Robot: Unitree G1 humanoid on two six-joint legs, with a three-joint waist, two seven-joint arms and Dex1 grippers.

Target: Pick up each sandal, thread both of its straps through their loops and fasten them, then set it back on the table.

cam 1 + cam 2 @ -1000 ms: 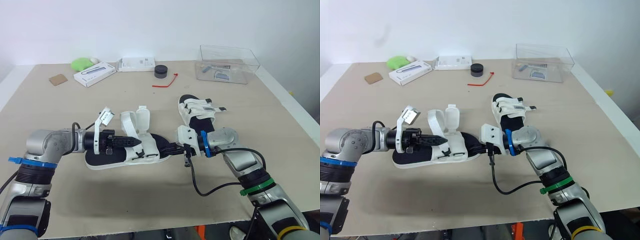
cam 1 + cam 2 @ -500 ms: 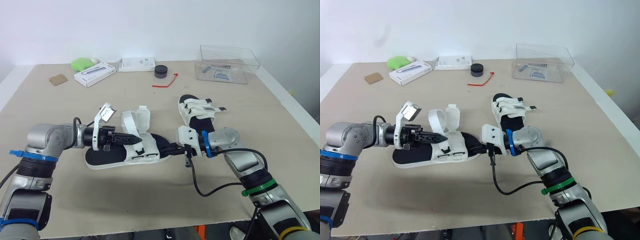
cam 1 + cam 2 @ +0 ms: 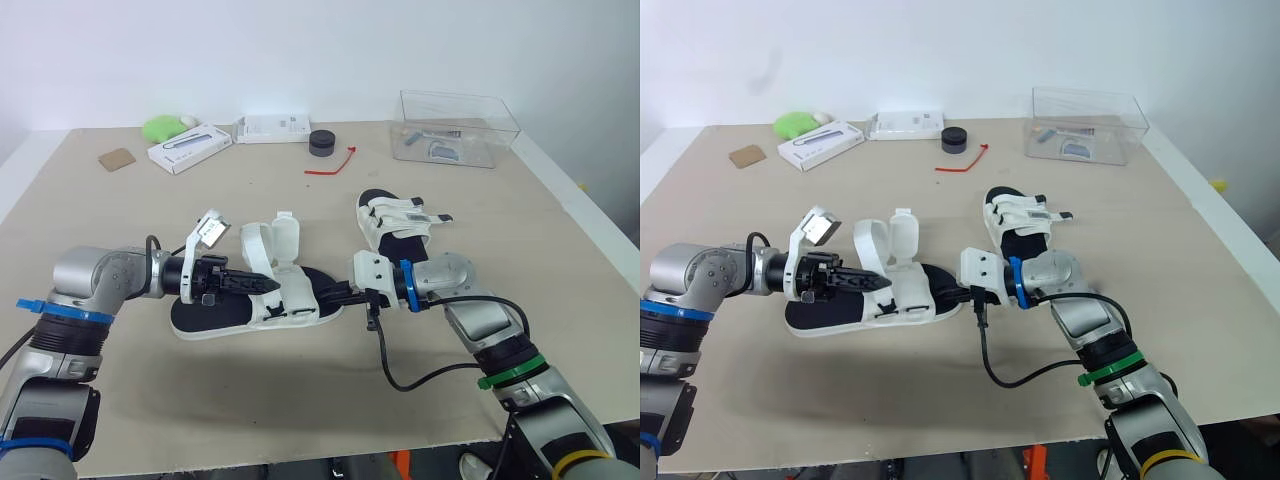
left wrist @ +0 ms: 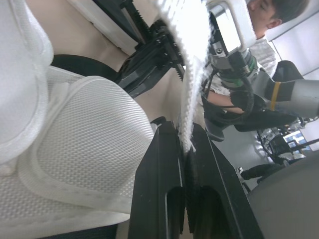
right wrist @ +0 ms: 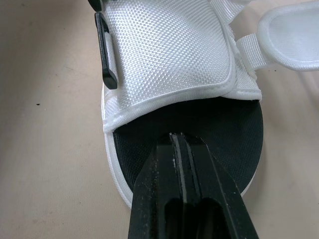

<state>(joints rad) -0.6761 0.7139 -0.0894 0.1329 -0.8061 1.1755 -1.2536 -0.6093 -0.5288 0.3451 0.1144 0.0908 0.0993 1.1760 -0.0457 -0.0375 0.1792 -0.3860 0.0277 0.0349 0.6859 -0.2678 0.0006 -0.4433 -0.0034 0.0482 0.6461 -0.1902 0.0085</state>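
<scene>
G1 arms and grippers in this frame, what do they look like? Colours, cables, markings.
Both arms are silver-grey jointed cylinders. The left gripper and right gripper each have two slim black fingers and a white bracket at the wrist. The left arm has a blue band; the right arm has a blue wrist ring, green band, yellow band and loose black cable.

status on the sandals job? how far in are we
About half. Looks done: the far sandal lies on the table, both straps closed across it. In hand: the near sandal, flat on the table; the left hand pinches one strap, and the right hand, fingers shut, rests on its toe-end footbed. Its straps stand open. Left: thread and fasten both.
</scene>
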